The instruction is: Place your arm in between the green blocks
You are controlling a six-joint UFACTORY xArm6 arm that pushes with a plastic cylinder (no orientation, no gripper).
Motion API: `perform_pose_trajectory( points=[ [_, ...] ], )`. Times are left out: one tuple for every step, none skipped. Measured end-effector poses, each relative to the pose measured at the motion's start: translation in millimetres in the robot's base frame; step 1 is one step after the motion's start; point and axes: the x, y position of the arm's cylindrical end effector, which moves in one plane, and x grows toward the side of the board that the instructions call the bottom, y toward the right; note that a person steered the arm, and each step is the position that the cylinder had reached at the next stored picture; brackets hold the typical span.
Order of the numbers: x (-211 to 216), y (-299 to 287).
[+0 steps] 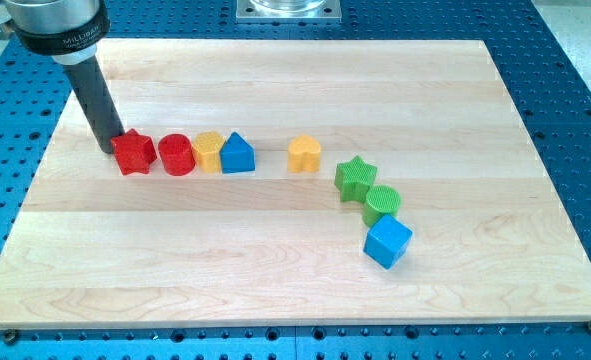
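A green star block and a green cylinder block sit touching each other right of the board's middle. My tip is far to their left, at the upper left edge of a red star block and touching it or nearly so. The dark rod rises up and to the left from there.
A red cylinder, a yellow hexagon-like block and a blue triangular block line up right of the red star. A yellow heart-like block stands alone. A blue cube touches the green cylinder from below. The wooden board lies on a blue perforated table.
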Motion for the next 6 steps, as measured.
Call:
perform_pose_trajectory(
  points=[
    [20, -20],
    [94, -6],
    [112, 101],
    [105, 200],
    [83, 277],
    [71, 338]
  ],
)
